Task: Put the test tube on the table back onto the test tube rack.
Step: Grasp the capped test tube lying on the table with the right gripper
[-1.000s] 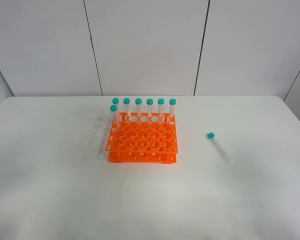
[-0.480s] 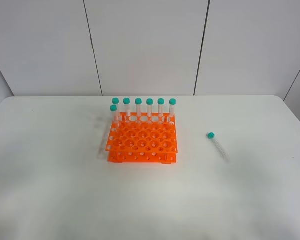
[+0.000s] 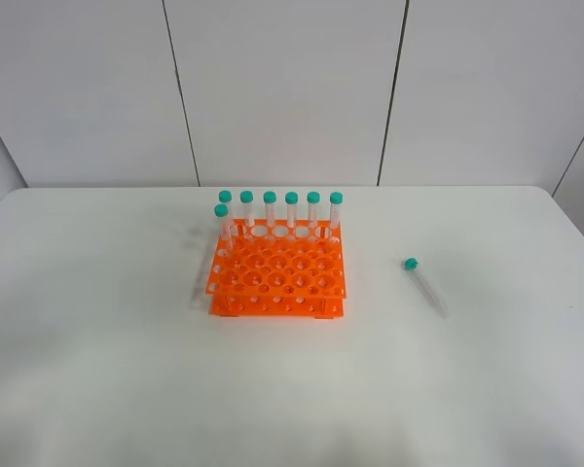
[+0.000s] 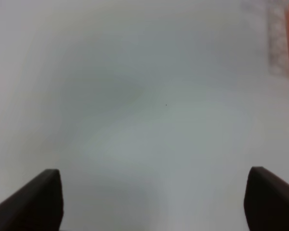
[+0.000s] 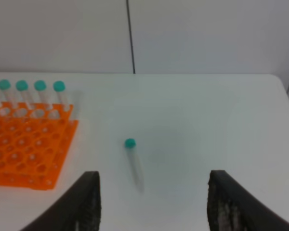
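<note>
Left pincer (image 4: 153,197) is hanging open and empty over white tabletop (image 4: 135,96). Right pincer (image 5: 152,197), likewise, is facing test tube (image 5: 134,162) and panelled wall (image 5: 207,33).

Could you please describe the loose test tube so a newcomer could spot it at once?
Near the middle of the white table stands an orange rack. To its right in the high view, apart from it, lies a clear test tube with a teal cap. Unlike the seven tubes upright in the rack, it lies flat on the tabletop.
</note>
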